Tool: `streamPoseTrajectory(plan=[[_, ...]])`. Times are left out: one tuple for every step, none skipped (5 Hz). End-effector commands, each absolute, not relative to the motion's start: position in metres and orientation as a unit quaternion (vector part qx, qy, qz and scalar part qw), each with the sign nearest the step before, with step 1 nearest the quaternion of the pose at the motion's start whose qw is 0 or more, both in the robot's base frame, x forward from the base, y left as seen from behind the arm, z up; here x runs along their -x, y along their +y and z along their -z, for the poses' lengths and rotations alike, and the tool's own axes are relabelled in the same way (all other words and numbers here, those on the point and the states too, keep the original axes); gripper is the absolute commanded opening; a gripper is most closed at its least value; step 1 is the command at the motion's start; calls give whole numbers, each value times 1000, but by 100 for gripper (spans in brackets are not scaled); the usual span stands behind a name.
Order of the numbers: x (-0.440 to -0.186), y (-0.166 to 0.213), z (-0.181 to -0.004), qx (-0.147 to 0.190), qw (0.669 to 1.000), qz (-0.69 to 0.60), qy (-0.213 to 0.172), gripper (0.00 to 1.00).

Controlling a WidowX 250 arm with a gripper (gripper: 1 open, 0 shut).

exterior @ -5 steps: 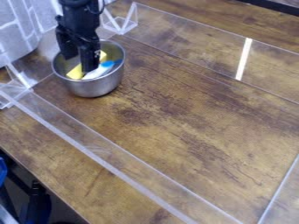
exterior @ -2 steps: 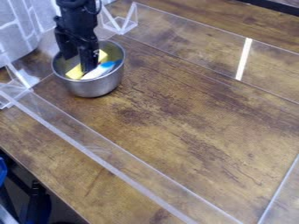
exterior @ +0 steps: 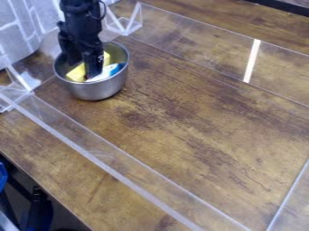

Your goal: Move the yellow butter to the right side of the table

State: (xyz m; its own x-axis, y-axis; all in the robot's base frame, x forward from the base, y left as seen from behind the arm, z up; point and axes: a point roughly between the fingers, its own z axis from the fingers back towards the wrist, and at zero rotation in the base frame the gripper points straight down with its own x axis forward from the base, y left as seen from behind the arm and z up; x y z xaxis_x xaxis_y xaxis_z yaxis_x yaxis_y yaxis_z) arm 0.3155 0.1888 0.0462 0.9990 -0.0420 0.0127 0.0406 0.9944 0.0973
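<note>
The yellow butter (exterior: 79, 74) lies inside a steel bowl (exterior: 94, 87) at the far left of the table (exterior: 193, 117). A pale blue item (exterior: 111, 61) shares the bowl with it. My black gripper (exterior: 82, 61) points straight down into the bowl, open, with its fingers on either side of the butter's top. Whether the fingers touch the butter cannot be told. Most of the butter is hidden behind the gripper.
Clear acrylic walls (exterior: 85, 149) edge the dark wood tabletop along the front and back. A tiled white surface (exterior: 18, 32) stands at the upper left behind the bowl. The right side of the tabletop (exterior: 241, 135) shows bare wood.
The gripper has sunk slightly deeper into the bowl over the butter; it stays open. The butter and the pale blue item shifted slightly in the bowl.
</note>
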Motion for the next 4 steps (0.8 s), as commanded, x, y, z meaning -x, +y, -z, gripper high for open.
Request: streamPoseTrajectory(plan=[[-325, 189, -55, -61, 997, 25, -25, 0], [-327, 186, -67, -65, 997, 24, -34, 0], [-328, 185, -83, -70, 996, 24, -43, 0], [-329, 183, -99, -74, 996, 24, -52, 0]])
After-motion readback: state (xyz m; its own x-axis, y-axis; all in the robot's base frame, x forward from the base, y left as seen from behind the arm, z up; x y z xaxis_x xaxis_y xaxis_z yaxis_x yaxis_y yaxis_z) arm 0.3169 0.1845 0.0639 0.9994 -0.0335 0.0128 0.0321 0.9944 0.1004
